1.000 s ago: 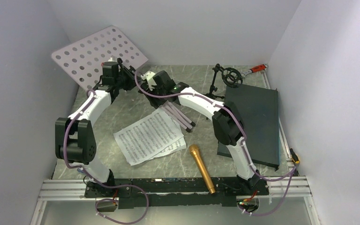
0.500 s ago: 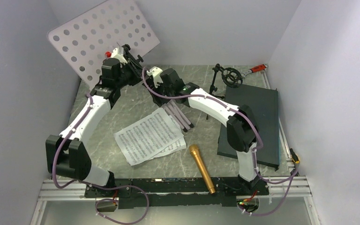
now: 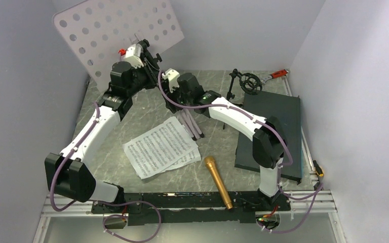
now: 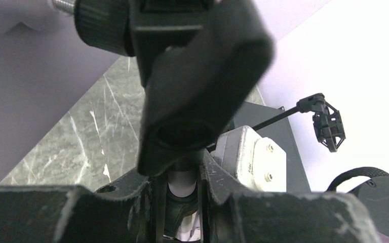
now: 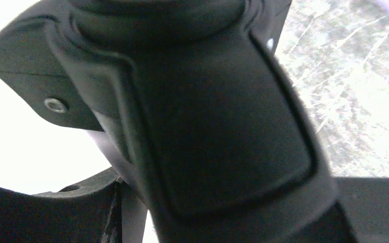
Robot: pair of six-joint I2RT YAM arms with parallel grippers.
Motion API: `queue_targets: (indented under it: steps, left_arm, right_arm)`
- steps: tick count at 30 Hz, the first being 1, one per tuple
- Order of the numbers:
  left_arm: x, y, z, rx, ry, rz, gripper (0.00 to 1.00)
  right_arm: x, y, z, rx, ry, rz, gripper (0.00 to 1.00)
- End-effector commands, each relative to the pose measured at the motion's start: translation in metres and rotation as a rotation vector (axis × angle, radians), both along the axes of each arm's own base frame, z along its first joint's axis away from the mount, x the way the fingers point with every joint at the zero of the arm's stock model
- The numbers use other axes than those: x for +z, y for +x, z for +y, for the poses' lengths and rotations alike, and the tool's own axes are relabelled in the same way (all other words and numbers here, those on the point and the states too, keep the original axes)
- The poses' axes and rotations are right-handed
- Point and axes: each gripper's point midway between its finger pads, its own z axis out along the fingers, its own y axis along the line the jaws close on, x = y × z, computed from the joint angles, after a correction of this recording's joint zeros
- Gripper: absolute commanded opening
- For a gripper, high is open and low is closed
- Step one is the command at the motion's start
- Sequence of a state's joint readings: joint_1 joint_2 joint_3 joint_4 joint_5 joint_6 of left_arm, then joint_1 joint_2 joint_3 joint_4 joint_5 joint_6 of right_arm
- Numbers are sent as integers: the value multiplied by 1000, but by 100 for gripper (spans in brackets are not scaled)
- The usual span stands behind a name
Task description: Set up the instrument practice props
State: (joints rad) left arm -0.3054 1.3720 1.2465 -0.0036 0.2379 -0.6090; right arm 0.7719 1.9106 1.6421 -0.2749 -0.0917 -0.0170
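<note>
Plainly the music stand (image 3: 116,30) is the prop in hand, and both arms are on it. The left gripper (image 3: 143,50) is clamped on the stand's pale post just under the perforated desk. In the left wrist view its fingers (image 4: 149,200) sit tight either side of that tube. The right gripper (image 3: 172,82) is lower on the same shaft. The right wrist view is filled by a black moulded collar of the stand held between its jaws (so close to the lens that the contact itself is hard to make out, but it reads as a grip rather than a gap).

The relation that matters is the stand's long axis. It runs on a slant from the desk, high at the far left, down past both grippers to the folded legs (image 3: 191,124). Their feet point toward the near right and end just beside the far corner of the music sheets (image 3: 162,148). The legs lie below the right gripper and on its near side, so the right arm looks better placed to deal with them while the left holds the top. On this showing, the stand needs bringing upright and its legs spreading before it can bear the sheets. The microphone (image 3: 218,181) lies on the table (image 3: 131,116) near the arm bases. The mic stand (image 3: 244,83) is at the far right. Both are well apart from the grippers.
</note>
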Motion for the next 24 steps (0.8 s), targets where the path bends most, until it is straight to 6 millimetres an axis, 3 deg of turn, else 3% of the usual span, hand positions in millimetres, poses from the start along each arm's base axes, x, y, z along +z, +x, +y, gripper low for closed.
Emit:
queue_targets:
  steps: [1, 6, 14, 24]
  left_arm:
    - [183, -83, -54, -309, -139, -512, 3]
    - [195, -89, -61, -292, -103, -580, 3]
    - [207, -90, -65, -282, -3, -697, 3]
    - [182, -92, -80, -357, 97, -736, 3]
  right_arm:
    - [96, 54, -17, -201, 194, -206, 0]
    - [113, 69, -18, -261, 228, -255, 0]
    - [112, 107, -9, -385, 329, -318, 0]
    - [97, 142, 9, -433, 406, -378, 0]
